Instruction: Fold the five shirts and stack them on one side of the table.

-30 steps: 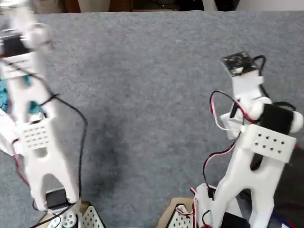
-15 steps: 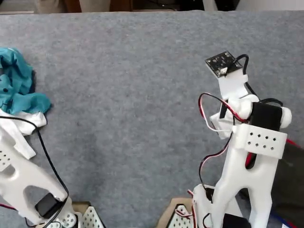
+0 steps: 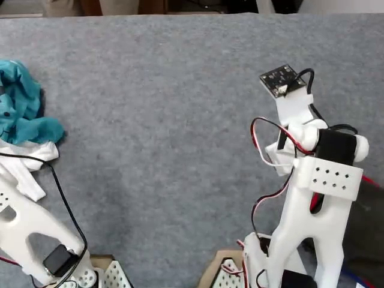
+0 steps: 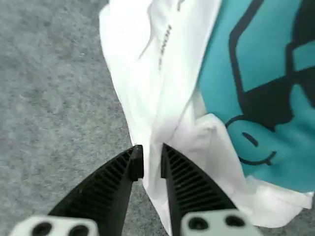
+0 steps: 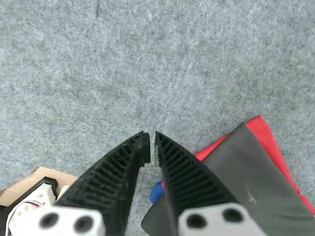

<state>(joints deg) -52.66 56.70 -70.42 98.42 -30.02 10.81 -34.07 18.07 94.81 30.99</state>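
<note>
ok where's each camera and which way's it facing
High view: fixed overhead, facing down at the table; left arm and right arm show.
Left wrist view: on that wrist, facing down past the left gripper at white shirt and teal shirt.
Right wrist view: likewise, past the right gripper at table, dark shirt.
High and left wrist share the teal shirt.

Perhaps a robotics lab: grey felt tabletop (image 3: 180, 90), white plastic arms (image 3: 318, 180), exposed circuit board (image 3: 279, 80).

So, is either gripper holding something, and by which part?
The left gripper is closing over the white shirt but doesn't hold it yet. The right gripper holds nothing.
</note>
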